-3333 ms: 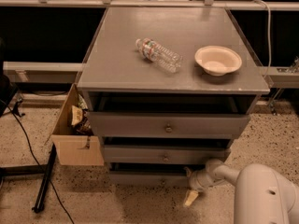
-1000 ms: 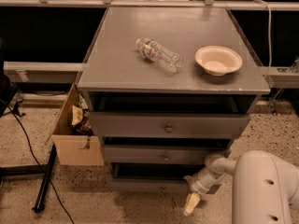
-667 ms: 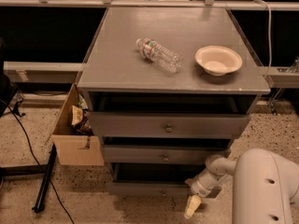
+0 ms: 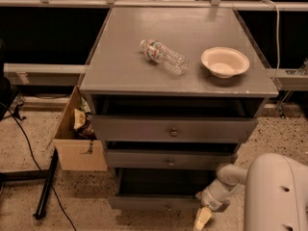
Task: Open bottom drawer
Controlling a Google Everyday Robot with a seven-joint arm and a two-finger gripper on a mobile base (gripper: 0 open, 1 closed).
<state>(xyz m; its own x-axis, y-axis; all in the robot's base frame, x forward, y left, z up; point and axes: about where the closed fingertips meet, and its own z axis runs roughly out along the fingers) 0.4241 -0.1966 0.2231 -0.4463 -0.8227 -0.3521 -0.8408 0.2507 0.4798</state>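
Note:
The bottom drawer (image 4: 154,202) is the lowest and slimmest grey front of the grey cabinet (image 4: 144,76). It stands pulled out past the two drawers above, with its dark inside showing. Its knob is hard to make out. My gripper (image 4: 202,218) hangs at the end of the white arm (image 4: 226,184), just off the drawer front's right end and near the floor. The middle drawer (image 4: 169,160) and the top drawer (image 4: 173,129) each show a small round knob and stand slightly out.
A clear plastic bottle (image 4: 163,57) lies on the cabinet top beside a cream bowl (image 4: 224,61). A cardboard box (image 4: 77,134) with items stands on the floor at the cabinet's left. Black cables and a stand leg (image 4: 45,186) lie on the speckled floor.
The bottom drawer has slid further out toward the camera. My gripper has moved up and toward the camera along with the drawer front.

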